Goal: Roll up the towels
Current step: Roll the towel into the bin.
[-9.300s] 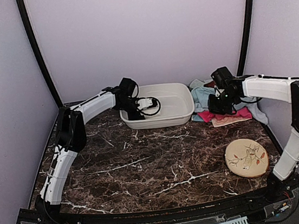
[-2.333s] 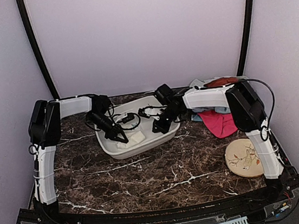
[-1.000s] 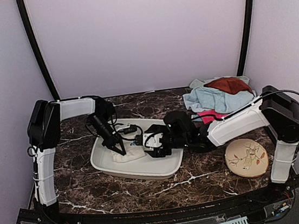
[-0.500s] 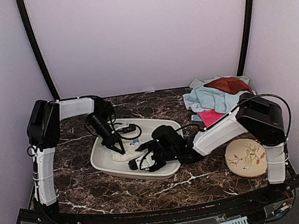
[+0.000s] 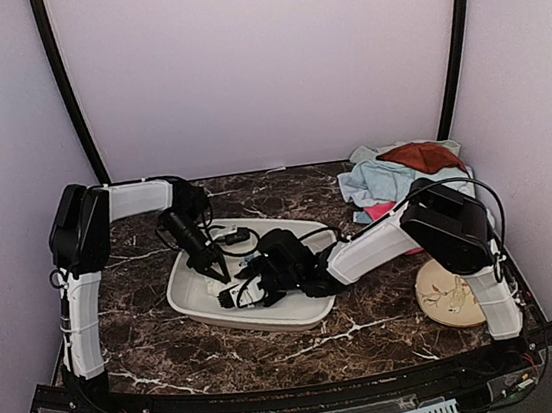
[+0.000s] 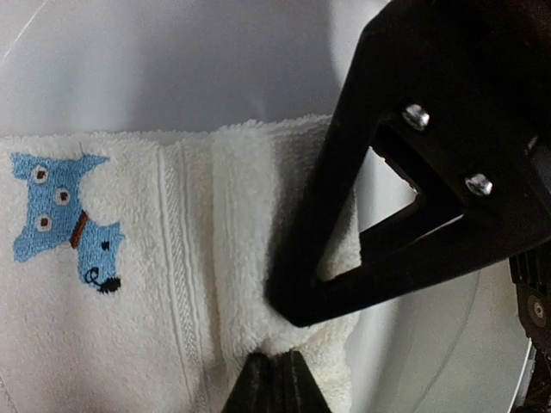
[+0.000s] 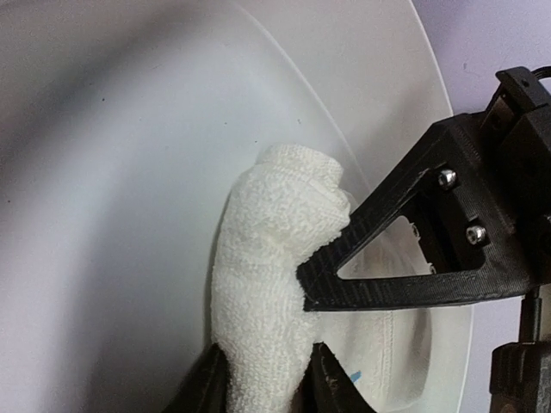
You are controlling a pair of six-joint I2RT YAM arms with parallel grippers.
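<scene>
- Left end effector [image 5: 221,276]: reached down into the white plastic basin [image 5: 310,315], tips pressed together against the towel's near fold. Could not tell whether any cloth was caught between them.
- Cream-white towel [image 6: 129,284]: lay inside the basin, partly rolled. Terry loop pile, a flat woven band across it, and a small embroidered blue mark [image 6: 65,215] on the flat part. The rolled part was a thick, soft ridge.
- Basin: smooth, glossy, curved walls. It looked slippery, so the cloth would probably slide instead of rolling.
- Right end effector [image 7: 263,383]: stretched across from the right, with a finger on either side of the towel's bunched end [image 7: 267,258], squeezing it.
- Judgement on the step in hand: the roll was begun but not finished. To do it well, pin the flat end with one end effector and turn the ridge with the other. Keep the edges square and the tension even so the roll stays tight. The two end effectors sat very close together, so collision was a risk.
- Far right of the marble-patterned tabletop [image 5: 152,343]: a loose heap, not yet rolled, with the rust-brown towel [image 5: 416,157] on top, then the light blue towel [image 5: 384,185] and the pink towel [image 5: 386,213].
- Round leaf-patterned disc [image 5: 449,298]: lay flat, near right.
</scene>
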